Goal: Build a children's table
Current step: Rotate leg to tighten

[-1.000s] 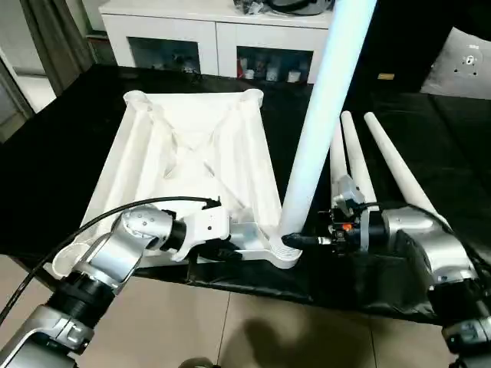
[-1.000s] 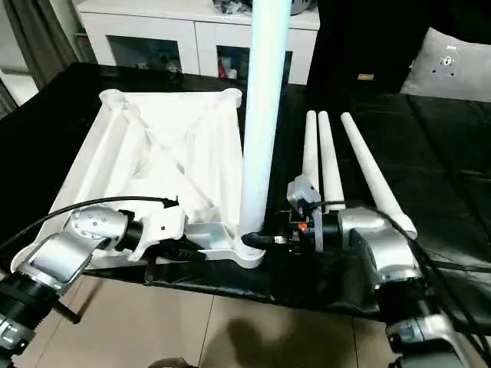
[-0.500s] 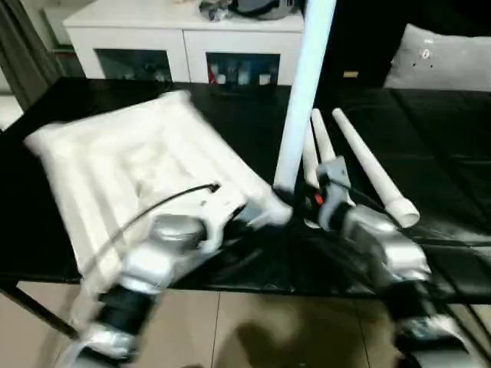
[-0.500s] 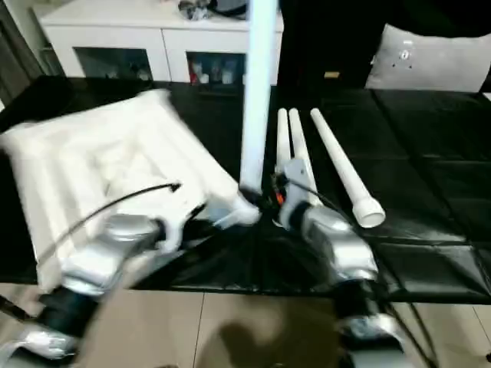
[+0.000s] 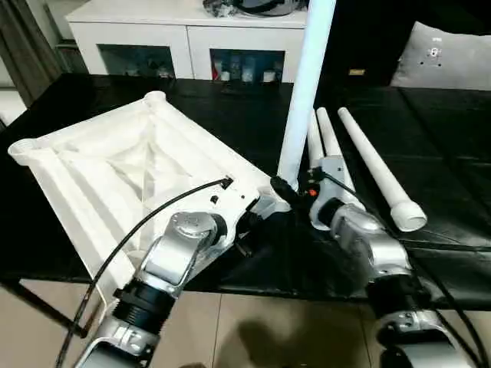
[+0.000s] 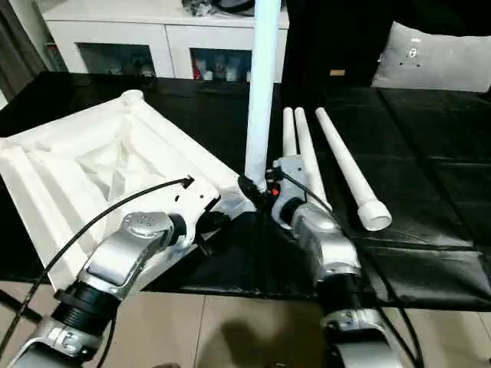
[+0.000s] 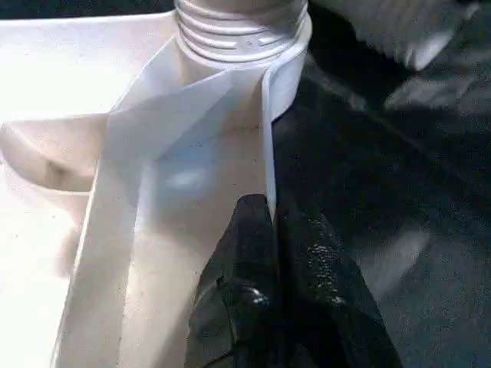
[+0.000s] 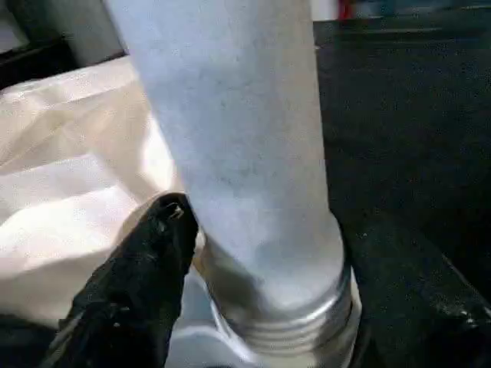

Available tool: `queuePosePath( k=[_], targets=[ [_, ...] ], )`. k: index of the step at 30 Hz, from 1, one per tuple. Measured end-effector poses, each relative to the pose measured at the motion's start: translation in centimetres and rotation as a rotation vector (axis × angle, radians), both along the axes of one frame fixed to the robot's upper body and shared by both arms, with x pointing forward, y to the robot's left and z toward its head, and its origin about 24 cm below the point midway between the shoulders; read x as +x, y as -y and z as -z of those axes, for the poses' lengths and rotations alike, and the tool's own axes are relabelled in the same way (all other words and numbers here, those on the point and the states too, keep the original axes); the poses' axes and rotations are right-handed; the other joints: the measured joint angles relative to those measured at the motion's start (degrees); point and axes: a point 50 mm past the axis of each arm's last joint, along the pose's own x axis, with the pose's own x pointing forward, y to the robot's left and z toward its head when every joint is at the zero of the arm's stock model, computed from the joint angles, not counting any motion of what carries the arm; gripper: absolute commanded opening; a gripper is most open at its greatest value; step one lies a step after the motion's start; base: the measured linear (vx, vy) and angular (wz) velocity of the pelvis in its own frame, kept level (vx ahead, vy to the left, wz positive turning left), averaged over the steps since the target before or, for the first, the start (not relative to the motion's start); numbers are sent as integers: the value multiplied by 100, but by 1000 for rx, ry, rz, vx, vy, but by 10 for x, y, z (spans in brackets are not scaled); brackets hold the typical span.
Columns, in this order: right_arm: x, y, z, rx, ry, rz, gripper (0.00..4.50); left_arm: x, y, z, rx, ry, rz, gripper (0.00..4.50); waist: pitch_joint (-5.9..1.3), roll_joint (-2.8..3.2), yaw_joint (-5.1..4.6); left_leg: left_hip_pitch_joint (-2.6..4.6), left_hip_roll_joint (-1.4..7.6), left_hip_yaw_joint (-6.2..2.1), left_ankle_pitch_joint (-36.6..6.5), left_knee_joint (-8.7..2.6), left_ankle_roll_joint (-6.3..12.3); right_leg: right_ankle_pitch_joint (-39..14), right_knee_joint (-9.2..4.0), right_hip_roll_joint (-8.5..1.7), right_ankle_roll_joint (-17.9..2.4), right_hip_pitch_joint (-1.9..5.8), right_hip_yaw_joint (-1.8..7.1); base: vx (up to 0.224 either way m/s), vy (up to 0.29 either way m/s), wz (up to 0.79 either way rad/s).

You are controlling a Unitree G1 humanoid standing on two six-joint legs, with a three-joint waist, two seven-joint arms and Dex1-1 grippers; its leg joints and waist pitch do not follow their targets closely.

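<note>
The children's table top [image 5: 115, 169] lies upside down on the black worktable, ribs up and turned cornerwise to me. One white leg [image 5: 303, 100] stands upright in the near right corner socket [image 7: 242, 31], its threaded base showing. My left gripper [image 7: 265, 211] is shut on the top's thin rim [image 7: 268, 138] just short of that socket. My right gripper [image 8: 268, 222] is open around the base of the leg, one finger [image 8: 146, 268] close against it and the other [image 8: 414, 299] a little apart. Three loose legs [image 5: 368, 161] lie side by side on the right.
A white cabinet [image 5: 184, 31] stands behind the worktable and a grey cushion [image 5: 445, 57] at the back right. The worktable's front edge [image 5: 322, 287] runs just under both forearms, with tiled floor below. A black cable [image 5: 146, 222] loops over my left forearm.
The table top has swung round on the worktable from square-on to cornerwise, my left gripper still on its rim. The right gripper's fingers have spread wider around the leg. The camera shifted too.
</note>
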Motion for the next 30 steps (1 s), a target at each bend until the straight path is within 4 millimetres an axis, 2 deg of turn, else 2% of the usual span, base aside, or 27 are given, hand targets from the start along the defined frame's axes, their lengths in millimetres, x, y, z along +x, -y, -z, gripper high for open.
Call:
queuePosePath(
  k=[1, 4, 10, 13, 15, 18, 21, 24, 27, 30],
  targets=[
    [-4, 9, -2, -36, 12, -70, 364, -1, -6, -1, 23, 13, 46, 0, 6, 9, 42, 1, 2, 0, 0, 0, 1, 0, -3, 0, 1, -1, -4, 0, 0, 0],
    [-7, 29, -10, -83, 35, -139, 399, -1, -20, -2, 58, 34, 113, 0, 10, 17, 119, 3, 2, 0, 11, 0, 20, 0, -5, 0, 1, -4, -4, 0, 0, 0],
    [-15, 42, -23, -158, 52, -345, 405, -8, -34, -3, 95, 33, 278, 0, 12, 20, 173, -1, 3, 2, 11, 2, 43, -2, -11, 0, 2, -4, -4, 0, 0, 0],
    [-20, 42, -28, -173, 61, -448, 372, -10, -40, -4, 108, 27, 342, 0, 12, 20, 178, 0, 3, 2, 11, 2, 44, -2, -10, 0, 2, -3, -4, 0, 0, 0],
    [-24, 41, -29, -174, 53, -523, 371, -13, -44, -3, 104, 12, 395, 0, 12, 20, 203, 0, 3, 3, 11, 3, 44, -2, -9, 0, 2, -3, -4, 0, 0, 0],
    [-29, 35, -29, -165, 35, -619, 344, -17, -45, -3, 106, -1, 482, 0, 11, 19, 259, 1, 3, 3, 11, 6, 44, -2, -9, -1, 2, -2, -4, 0, 0, 0],
    [-31, 30, -26, -158, 23, -673, 316, -19, -43, -4, 111, -6, 546, 0, 11, 19, 312, 0, 3, 5, 11, 7, 44, -2, -9, -3, 2, -2, -4, 0, 0, 0],
    [-34, 27, -24, -143, -6, -719, 280, -18, -44, -5, 126, -12, 587, 0, 11, 18, 310, 0, 3, 6, 11, 8, 44, -2, -8, -3, 1, -1, -4, 0, 0, 0],
    [-36, 26, -23, -128, -31, -742, 273, -18, -44, -5, 125, -11, 602, 0, 11, 18, 313, 1, 3, 6, 11, 8, 44, -2, -6, -3, 2, -1, -4, 0, 0, 0],
    [-37, 26, -22, -121, -52, -750, 241, -17, -45, -5, 126, -10, 610, 0, 11, 18, 317, 2, 3, 6, 11, 8, 44, -2, -6, -3, 2, 0, -4, 0, 0, 0]
  ],
)
